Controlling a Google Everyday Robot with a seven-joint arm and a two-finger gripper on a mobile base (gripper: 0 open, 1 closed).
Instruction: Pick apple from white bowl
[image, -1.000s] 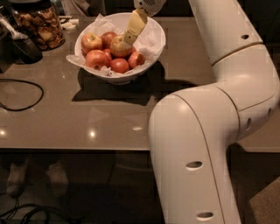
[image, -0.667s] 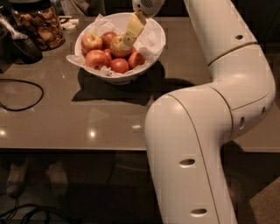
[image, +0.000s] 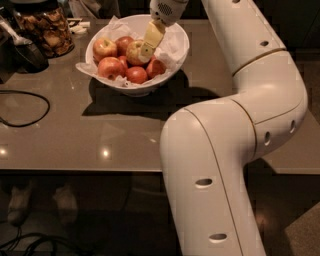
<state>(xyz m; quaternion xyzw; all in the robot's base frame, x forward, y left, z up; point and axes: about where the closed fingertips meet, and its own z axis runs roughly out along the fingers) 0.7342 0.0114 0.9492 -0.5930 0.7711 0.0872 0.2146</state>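
Item: I am seeing the gripper (image: 146, 47) hanging inside the white bowl (image: 176, 59), lying against the right side of the yellow-green apple (image: 133, 53), among red apples (image: 136, 75). Clasp state: I cannot tell.

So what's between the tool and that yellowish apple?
Nothing visible: the camera view shows the tool right at the yellow-green apple, inside the white bowl.

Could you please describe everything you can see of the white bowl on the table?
The white bowl is wide, glossy and looks ceramic, standing upright on the grey table near its far edge. Crumpled white paper lines it and spills over the left rim. It holds several red apples. The gripper reaches down into it, at the yellow-green apple.
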